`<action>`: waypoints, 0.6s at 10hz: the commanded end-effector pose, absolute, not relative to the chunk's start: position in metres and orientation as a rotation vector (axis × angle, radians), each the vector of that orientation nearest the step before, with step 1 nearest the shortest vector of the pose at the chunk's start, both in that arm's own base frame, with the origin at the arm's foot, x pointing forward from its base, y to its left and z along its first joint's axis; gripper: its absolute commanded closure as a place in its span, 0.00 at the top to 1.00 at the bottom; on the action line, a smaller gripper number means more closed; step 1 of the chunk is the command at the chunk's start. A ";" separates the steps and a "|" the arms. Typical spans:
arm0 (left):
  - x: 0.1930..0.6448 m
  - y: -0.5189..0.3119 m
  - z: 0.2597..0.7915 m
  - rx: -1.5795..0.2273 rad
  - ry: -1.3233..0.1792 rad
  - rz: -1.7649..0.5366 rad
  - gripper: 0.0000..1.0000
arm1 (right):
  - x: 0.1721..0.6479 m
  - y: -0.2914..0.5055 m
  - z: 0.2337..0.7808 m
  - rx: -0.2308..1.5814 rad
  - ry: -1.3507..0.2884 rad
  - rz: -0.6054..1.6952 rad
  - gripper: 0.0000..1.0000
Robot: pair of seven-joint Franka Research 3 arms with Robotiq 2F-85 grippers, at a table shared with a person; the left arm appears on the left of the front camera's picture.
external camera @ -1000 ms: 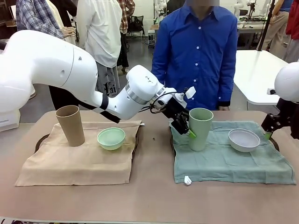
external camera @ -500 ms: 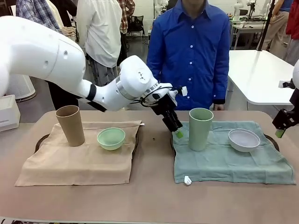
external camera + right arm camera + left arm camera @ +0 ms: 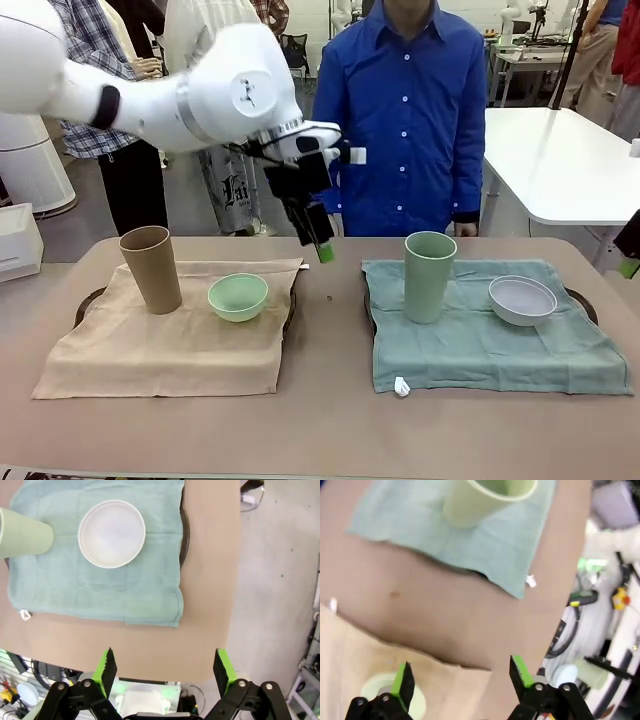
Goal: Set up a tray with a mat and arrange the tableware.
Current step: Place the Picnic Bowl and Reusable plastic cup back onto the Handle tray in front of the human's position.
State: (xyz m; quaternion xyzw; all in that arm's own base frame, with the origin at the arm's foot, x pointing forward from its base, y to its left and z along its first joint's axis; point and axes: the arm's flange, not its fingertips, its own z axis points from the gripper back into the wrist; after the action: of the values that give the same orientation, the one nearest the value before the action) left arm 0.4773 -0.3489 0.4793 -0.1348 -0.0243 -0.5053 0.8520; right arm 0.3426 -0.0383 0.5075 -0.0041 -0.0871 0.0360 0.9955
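Starting at our left, we see the tall tapered tan cup (image 3: 151, 268) standing upright on the far-left part of a beige cloth mat (image 3: 170, 345), with the small round mint-green bowl (image 3: 238, 296) just to its right on the same mat; a dark tray rim (image 3: 92, 300) peeks out from under the cloth. Our left gripper (image 3: 322, 249) hangs in the air above the bare brown table (image 3: 330, 400) between the two mats, apart from every piece of tableware: the mint-green bowl lies below and to its left, the tall tapered pale green cup (image 3: 429, 275) well to its right. In our left wrist view its green-padded fingers (image 3: 402, 680) stand wide apart with nothing between them, the bowl under one finger and the pale green cup far ahead. That cup stands upright on the left part of a blue-green cloth mat (image 3: 480, 345), and the small round white bowl (image 3: 522, 299) sits further right on it. Our right gripper (image 3: 165, 667) is spread wide and empty, hovering off the table's right edge, well clear of the white bowl.
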 end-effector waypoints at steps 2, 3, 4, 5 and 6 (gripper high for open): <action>0.447 -0.339 0.521 -0.077 -0.079 -0.711 1.00 | 0.319 -0.025 0.532 -0.001 -0.219 -0.077 1.00; 0.468 -0.343 0.503 -0.218 -0.065 -0.937 1.00 | 0.323 -0.026 0.531 0.003 -0.210 -0.079 1.00; 0.468 -0.343 0.503 -0.218 -0.065 -0.937 1.00 | 0.325 -0.033 0.531 -0.010 -0.214 -0.009 1.00; 0.468 -0.343 0.503 -0.218 -0.065 -0.937 1.00 | 0.325 -0.033 0.531 -0.010 -0.214 -0.009 1.00; 0.468 -0.343 0.503 -0.218 -0.065 -0.937 1.00 | 0.325 -0.033 0.531 -0.010 -0.214 -0.009 1.00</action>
State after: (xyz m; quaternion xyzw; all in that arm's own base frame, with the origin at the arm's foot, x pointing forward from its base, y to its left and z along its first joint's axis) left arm 0.4661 -0.3450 0.4982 -0.0918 -0.0271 -0.4419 0.8920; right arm 0.3214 -0.0306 0.5342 -0.0055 -0.1076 -0.0150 0.9941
